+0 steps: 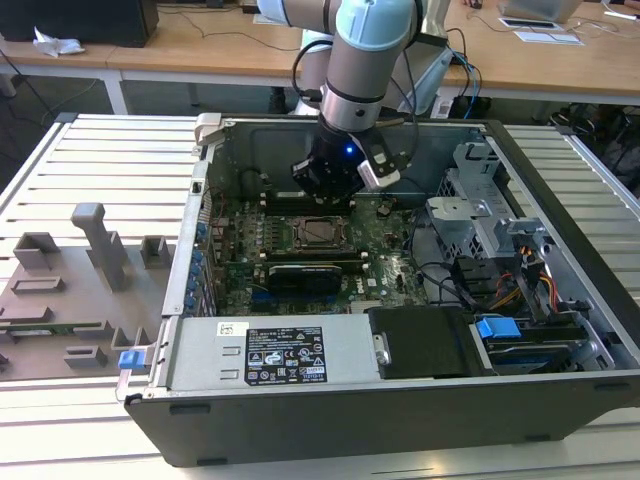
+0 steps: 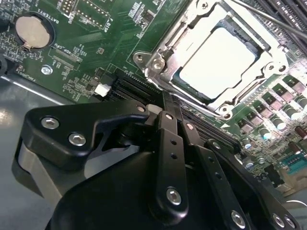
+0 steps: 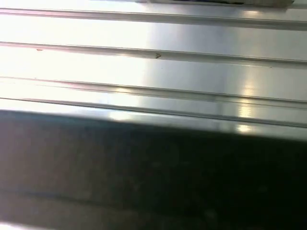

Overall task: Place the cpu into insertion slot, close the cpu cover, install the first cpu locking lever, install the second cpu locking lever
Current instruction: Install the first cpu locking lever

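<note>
black pincer (image 2: 165, 103) fingers together, flat square silvery cpu (image 2: 217, 61), shiny metal cpu cover (image 2: 158, 62)

**Arm reaching straight down, fingers drawn together**

The arm (image 1: 368, 55) descends near-vertically from above, wrist pointing downward. Its black gripper (image 1: 330, 180) hangs low — in the second wrist view the gripper's linkage bars converge, fingers (image 2: 165, 108) closed together, nothing between them.

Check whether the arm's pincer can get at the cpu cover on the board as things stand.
Probably yes. The pincer hangs inside the open case, just beside the socket, and nothing lies between it and the cpu cover, which sits down over the cpu. The case walls stand well off.
</note>
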Robot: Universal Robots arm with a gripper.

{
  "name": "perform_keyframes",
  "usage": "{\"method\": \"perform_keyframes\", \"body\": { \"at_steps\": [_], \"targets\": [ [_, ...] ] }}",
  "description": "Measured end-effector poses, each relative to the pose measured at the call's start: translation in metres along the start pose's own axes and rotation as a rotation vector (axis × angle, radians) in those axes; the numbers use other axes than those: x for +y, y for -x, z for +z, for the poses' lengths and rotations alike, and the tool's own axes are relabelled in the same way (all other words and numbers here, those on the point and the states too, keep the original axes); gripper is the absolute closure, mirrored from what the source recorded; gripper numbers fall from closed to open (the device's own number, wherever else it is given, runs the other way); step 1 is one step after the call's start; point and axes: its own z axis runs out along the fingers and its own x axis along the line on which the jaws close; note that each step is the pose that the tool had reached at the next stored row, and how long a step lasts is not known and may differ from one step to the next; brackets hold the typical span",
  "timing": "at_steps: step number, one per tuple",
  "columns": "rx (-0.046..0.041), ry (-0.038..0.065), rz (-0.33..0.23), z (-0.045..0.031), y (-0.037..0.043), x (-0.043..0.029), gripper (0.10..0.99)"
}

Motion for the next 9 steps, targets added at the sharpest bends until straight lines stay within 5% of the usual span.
{"method": "perform_keyframes", "body": {
  "at_steps": [6, 9],
  "targets": [
    [-0.0001, -0.002, 0.000, -0.0066, -0.0007, -0.0009, 0.980],
    [0.0002, -0.003, 0.000, -0.0074, -0.0017, -0.0109, 0.980]
  ]
}}
